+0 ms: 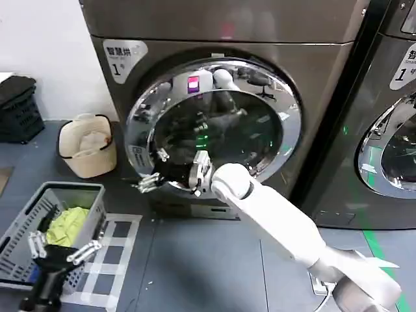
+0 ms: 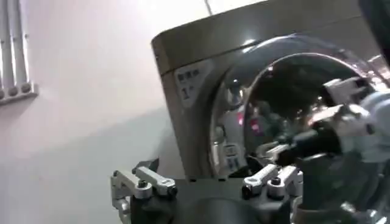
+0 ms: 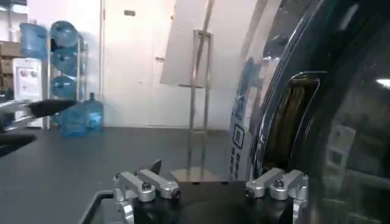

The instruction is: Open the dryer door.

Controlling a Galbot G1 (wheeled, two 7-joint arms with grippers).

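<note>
The dryer door (image 1: 214,127) fills the middle of the head view: a wide chrome rim around dark glass, set in the bronze-grey machine. It looks rigid and fairly heavy, hinged on one side, so I judge it will swing as one stiff piece once its latch gives. The chrome and the glass look slick and offer little grip. The better hold is the dark recessed handle slot (image 3: 292,122) in the rim.

The right tool (image 1: 170,174) sits at the lower left of the door, its fingers spread apart and holding nothing, one side close to the rim edge. The left tool (image 1: 64,250) hangs released in the lower left of the head view, above a grey basket (image 1: 26,221) with yellow-green cloth.

The right wrist view shows the handle slot from close by, with the tool's fingers just in front of it; the head view hides that slot behind the arm. The left wrist view shows the door's (image 2: 292,115) curved rim from the side, with the right arm in front of it.
</note>
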